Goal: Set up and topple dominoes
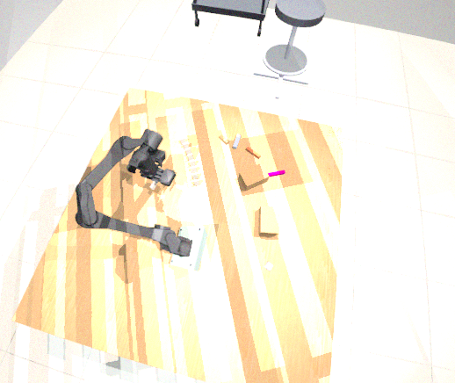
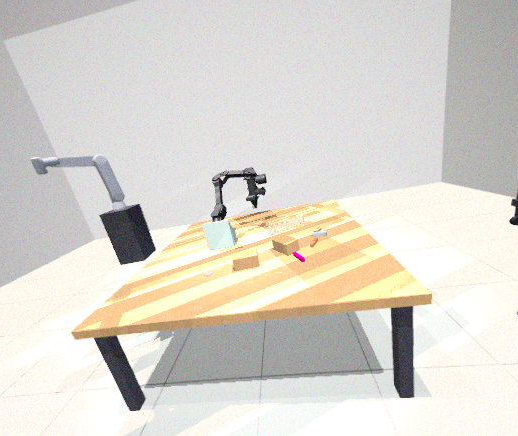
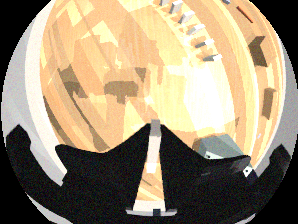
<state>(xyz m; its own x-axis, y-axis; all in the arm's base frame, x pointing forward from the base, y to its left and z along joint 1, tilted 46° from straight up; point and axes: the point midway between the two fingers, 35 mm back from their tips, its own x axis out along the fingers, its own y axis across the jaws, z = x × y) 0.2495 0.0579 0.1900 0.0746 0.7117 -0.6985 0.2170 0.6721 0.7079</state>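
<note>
Standing domino row (image 1: 192,162) (image 2: 286,225) (image 3: 191,27), apart from the fingers (image 1: 154,181) (image 2: 255,205). Pinched between those, above the surface (image 1: 245,307) (image 2: 269,295) (image 3: 120,50): a pale domino (image 1: 153,185) (image 3: 153,150), presumably light, stiff, easily toppled; best gripped high on its broad faces.

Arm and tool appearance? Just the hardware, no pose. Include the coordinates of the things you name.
Arm (image 1: 118,154) (image 2: 217,192): dark grey to black, slim links, chunky rounded joints. Tool (image 1: 154,181) (image 2: 255,206) (image 3: 154,128): black, two fingers tapering to narrow tips in the wrist view. Can't make out any cables or markings.
</note>
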